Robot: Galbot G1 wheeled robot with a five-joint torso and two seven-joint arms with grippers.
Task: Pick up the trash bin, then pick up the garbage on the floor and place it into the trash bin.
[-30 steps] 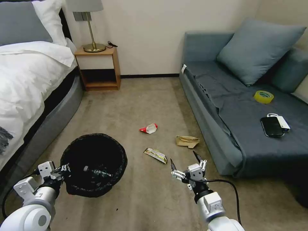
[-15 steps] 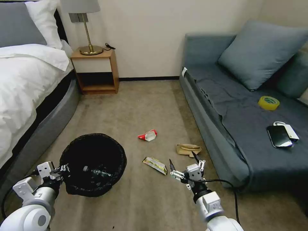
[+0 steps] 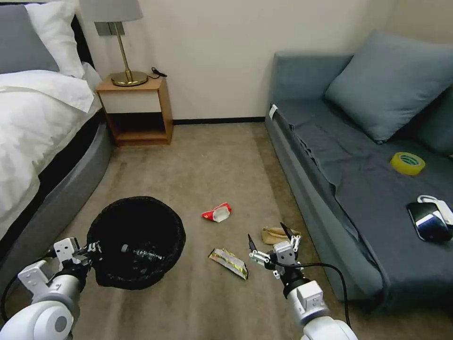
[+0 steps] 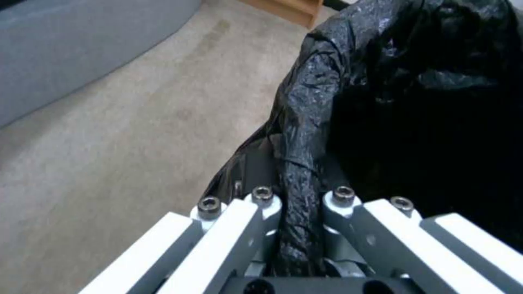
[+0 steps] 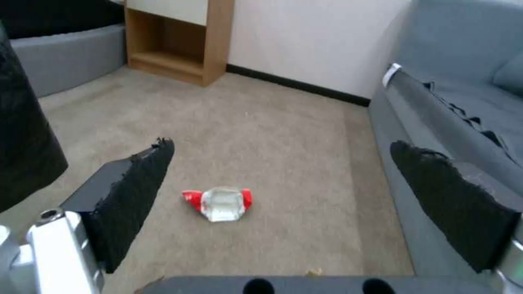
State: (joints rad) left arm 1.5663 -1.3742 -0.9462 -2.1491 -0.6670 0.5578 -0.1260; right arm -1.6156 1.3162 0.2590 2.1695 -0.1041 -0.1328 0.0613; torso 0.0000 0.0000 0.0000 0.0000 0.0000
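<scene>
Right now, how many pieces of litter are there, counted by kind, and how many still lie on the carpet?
Red-and-white packet: 1, on the carpet
Yellow-gold snack wrapper: 1, on the carpet
Brown paper piece: 1, on the carpet
Clear plastic bottle: 1, inside the trash bin
Total: 4 pieces, 3 on the carpet

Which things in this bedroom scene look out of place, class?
Three litter items lie on the carpet: a red-and-white packet, a yellow-gold wrapper and a brown paper piece beside the open right gripper. The left gripper grips the trash bin.
</scene>
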